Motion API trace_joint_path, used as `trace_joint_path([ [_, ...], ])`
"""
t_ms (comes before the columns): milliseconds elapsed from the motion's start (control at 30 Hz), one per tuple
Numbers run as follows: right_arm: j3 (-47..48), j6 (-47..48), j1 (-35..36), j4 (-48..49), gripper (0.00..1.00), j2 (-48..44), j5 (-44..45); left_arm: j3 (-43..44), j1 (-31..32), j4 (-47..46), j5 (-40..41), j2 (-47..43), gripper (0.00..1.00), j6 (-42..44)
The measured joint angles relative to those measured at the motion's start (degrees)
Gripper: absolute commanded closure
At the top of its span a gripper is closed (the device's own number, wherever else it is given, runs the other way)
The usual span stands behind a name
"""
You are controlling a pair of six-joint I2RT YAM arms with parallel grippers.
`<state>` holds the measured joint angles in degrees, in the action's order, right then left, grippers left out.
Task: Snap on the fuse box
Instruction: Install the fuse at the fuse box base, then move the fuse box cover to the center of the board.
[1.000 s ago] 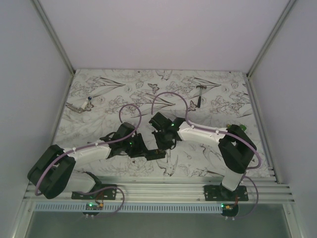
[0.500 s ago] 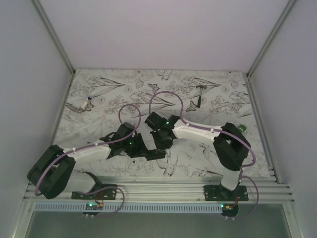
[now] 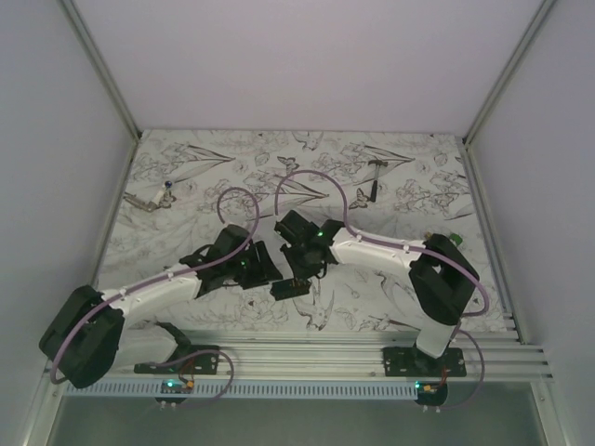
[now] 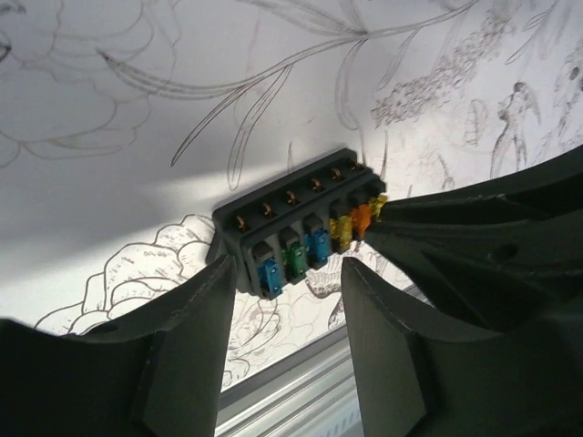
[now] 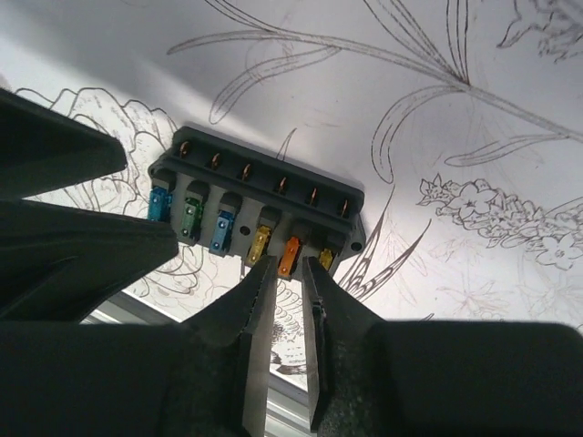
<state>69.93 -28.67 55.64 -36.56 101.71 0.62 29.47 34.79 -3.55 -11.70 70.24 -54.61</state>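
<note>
Left arm has risen a little since a second ago. The left gripper (image 4: 286, 269) is released, jaws wide, and has let go of the fuse box (image 3: 290, 288), which now lies exposed on the floral worktop (image 3: 186, 186) just ahead of its fingertips. Right arm has barely shifted. The right gripper (image 5: 286, 270) stands over the box's near edge, jaws parted by a narrow slit, tips either side of the orange fuse (image 5: 289, 256). Can't tell if they touch it. Box sits flat, fuse row up.

The fuse box (image 3: 290, 288) lies on the table (image 3: 186, 186), left gripper (image 4: 284, 273) at its left end, right gripper (image 5: 287, 266) at its right.
</note>
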Motion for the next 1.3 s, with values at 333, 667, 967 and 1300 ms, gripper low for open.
trace_joint_path([
  [333,2.34,5.88,-2.69,2.58,0.36,-10.05,-0.9,7.72,-3.85,7.96,3.08,-4.81,0.23,4.35],
  [667,10.32,20.28,-16.33,13.64,0.21,1.44,-1.6,6.58,-15.23,12.81,4.44,-9.84,0.08,8.72],
  [967,29.4,34.18,-18.21,20.2,0.02,23.45,-4.04,4.68,-17.81,13.97,4.26,-10.34,0.04,10.19],
  [1300,57.83,42.01,-22.71,18.36,0.0,45.03,-10.86,4.46,-18.03,13.97,4.07,-9.99,0.03,10.75],
])
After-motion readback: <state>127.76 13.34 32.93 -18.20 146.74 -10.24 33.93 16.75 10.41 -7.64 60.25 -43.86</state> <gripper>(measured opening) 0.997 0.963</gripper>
